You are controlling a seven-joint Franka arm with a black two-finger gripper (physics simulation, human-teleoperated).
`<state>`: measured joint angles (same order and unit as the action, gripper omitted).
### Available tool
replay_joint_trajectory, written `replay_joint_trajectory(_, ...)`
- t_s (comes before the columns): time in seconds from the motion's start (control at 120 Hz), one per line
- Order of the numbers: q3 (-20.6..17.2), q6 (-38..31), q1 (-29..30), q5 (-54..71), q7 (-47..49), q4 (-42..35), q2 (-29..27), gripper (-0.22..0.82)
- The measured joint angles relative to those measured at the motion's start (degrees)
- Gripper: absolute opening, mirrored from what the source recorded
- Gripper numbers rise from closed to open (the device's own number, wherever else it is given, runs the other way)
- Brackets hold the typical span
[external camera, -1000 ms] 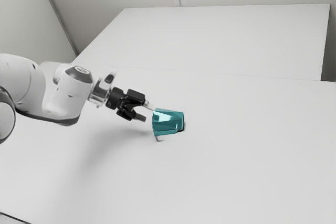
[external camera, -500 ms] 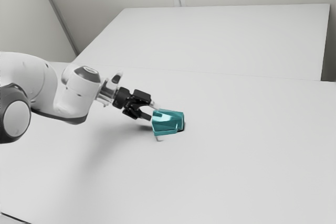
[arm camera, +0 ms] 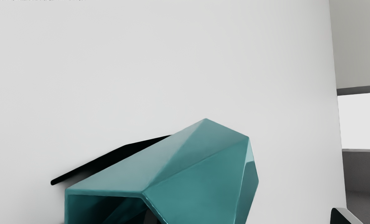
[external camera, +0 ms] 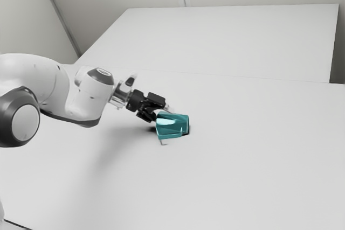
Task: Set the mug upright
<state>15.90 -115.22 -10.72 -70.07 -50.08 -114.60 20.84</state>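
Jaws parted, glossy teal mug [arm camera: 197, 186], faceted, on its side

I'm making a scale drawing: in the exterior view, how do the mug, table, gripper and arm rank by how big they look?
1. table
2. arm
3. mug and gripper, unranked: they look too close in size to separate.

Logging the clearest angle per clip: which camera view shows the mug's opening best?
The wrist view: it looks into the opening of the mug, though the picture's edge cuts part of it off. The exterior view shows the mug from outside, lying on its side, without a look in.
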Motion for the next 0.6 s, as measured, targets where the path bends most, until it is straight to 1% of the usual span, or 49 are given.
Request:
replay_joint_trajectory(0.1, -0.14, 0.02, 0.00, -0.24, -0.10, 0.26, 0.49, 0.59)
replay_joint_trajectory(0.167, -0.16, 0.04, -0.05, -0.38, -0.15, 0.30, 0.68, 0.55)
replay_joint_trajectory(0.225, -0.17, 0.03, -0.08, -0.61, -0.20, 0.31, 0.81, 0.48)
replay_joint_trajectory(0.525, -0.61, -0.09, -0.12, -0.94, -0.40, 0.53, 0.85, 0.05)
replay_joint_trajectory(0.6, -0.61, -0.14, -0.17, -0.72, -0.42, 1.09, 0.77, -0.02)
